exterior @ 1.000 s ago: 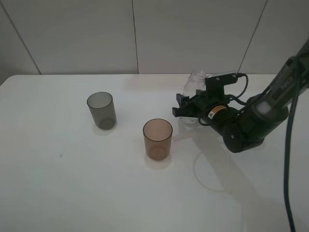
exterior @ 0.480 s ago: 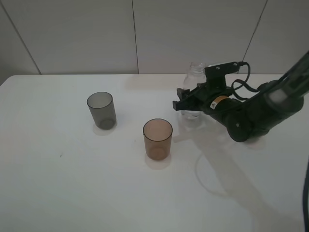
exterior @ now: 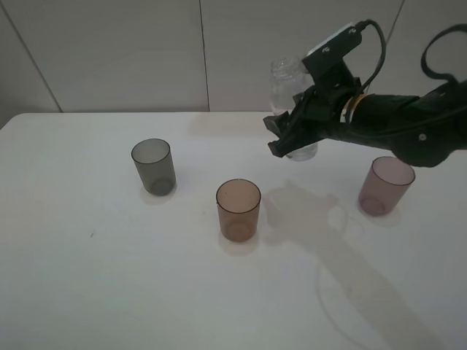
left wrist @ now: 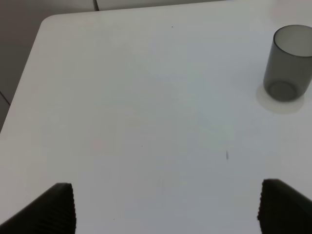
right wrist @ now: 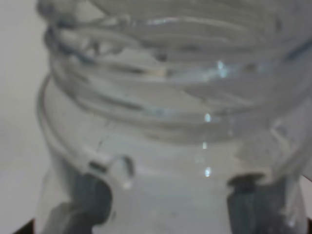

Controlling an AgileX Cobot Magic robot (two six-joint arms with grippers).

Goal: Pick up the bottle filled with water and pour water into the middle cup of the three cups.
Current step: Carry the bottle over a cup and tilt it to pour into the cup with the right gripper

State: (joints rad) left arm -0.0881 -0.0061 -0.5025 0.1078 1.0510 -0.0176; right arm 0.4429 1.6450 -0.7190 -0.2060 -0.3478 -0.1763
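The clear, capless bottle [exterior: 286, 84] hangs upright in the air over the back of the table, behind and to the right of the middle cup. My right gripper [exterior: 286, 138] is shut on its lower body; in the right wrist view the bottle [right wrist: 165, 97] fills the picture, with the fingers [right wrist: 92, 195] pressed on either side. The amber-brown middle cup [exterior: 238, 210] stands between the smoky grey cup [exterior: 153, 166] on the left and the mauve cup [exterior: 385, 186] on the right. My left gripper [left wrist: 165, 209] is open over bare table, with the grey cup [left wrist: 288, 63] ahead of it.
The white table [exterior: 109, 277] ends at a light panelled wall behind. The right arm and its black cable stretch from the right edge over the mauve cup. In the left wrist view the table's rounded corner [left wrist: 46, 22] shows.
My right gripper has lifted the bottle off the table and carried it upward. The arm rose with it, uncovering the mauve cup. The cups have not moved.
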